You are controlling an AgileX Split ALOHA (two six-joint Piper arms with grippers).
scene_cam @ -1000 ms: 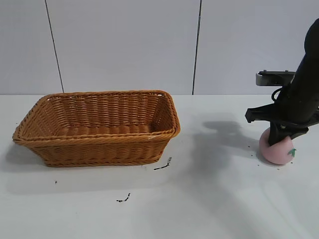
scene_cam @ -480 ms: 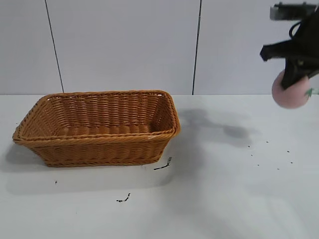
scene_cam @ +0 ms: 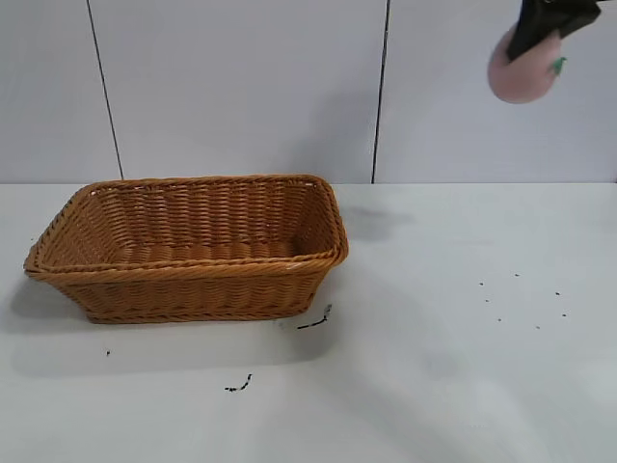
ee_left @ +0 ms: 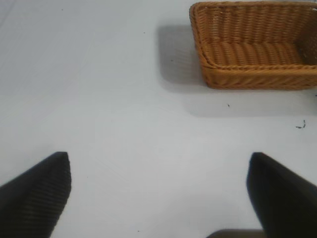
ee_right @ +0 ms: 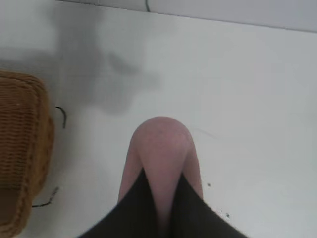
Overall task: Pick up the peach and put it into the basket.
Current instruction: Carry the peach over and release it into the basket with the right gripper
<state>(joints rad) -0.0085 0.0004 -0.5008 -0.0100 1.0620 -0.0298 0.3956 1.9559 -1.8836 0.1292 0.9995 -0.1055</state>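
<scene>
— Where is the peach (scene_cam: 522, 69) at this moment?

— High above the white desk (scene_cam: 453, 367), near the top right corner of the exterior view, against the pale panelled wall (scene_cam: 241, 87). The right hand (scene_cam: 536, 37) grips it from above, its two dark fingers (ee_right: 139, 207) pressed close together into the soft pink skin so that the fruit bulges around them. A small green leaf mark shows on the peach's right side.

— And the basket (scene_cam: 188, 247)?

— It sits on the desk at the left of the exterior view, well apart from the peach and far below it. It is orange-brown wicker, rectangular, with flaring sides and a braided rim, and nothing shows inside it. In the right wrist view only one corner of the basket (ee_right: 22, 148) appears at the edge, with the peach (ee_right: 161, 158) hanging over bare desk beside it.

— What about the other arm?

— The left hand (ee_left: 158, 193) hangs over bare desk with its two dark fingers spread wide and nothing between them. The basket (ee_left: 255, 47) lies some way off from it.

— Anything else on the desk?

— A few dark scraps (scene_cam: 315, 320) lie just in front of the basket's right end, and tiny dark specks (scene_cam: 521, 299) are scattered at the right.
</scene>
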